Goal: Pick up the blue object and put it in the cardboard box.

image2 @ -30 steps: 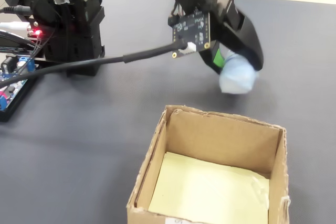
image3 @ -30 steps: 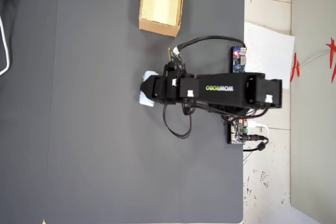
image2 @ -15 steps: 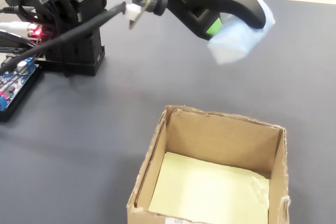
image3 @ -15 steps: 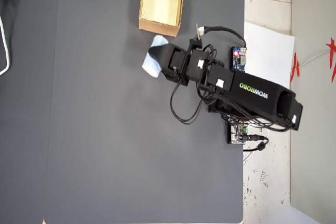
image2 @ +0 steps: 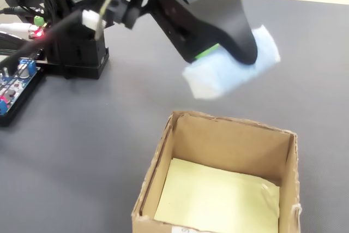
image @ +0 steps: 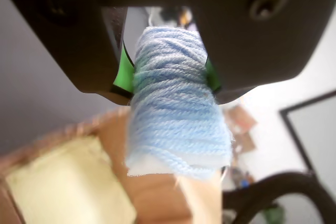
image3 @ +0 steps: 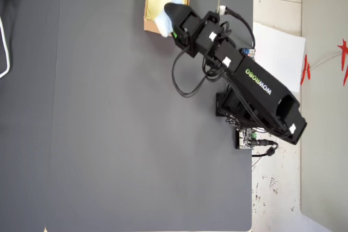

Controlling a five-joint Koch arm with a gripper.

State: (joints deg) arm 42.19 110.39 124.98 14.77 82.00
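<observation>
The blue object [image: 176, 114] is a pale blue wound roll, clamped between my gripper's [image: 167, 77] green-padded jaws. In the fixed view the roll [image2: 218, 80] hangs tilted in the air, just above and behind the far wall of the cardboard box [image2: 229, 145], with my gripper [image2: 229, 58] shut on it. From overhead the blue object [image3: 165, 23] and my gripper [image3: 169, 17] sit over the near edge of the box [image3: 149, 25]. The open box shows its pale yellow inside below the roll in the wrist view [image: 68, 187].
The arm's black base [image2: 76, 25] and a circuit board [image2: 13, 80] with cables stand at the left of the fixed view. A white paper sheet [image3: 280, 52] lies beyond the dark mat's right edge. A loose black cable [image3: 182, 74] hangs from the arm.
The arm has lifted the blue roll off the mat and swung it toward the box. It now hangs at the box's edge instead of over mid-mat.
</observation>
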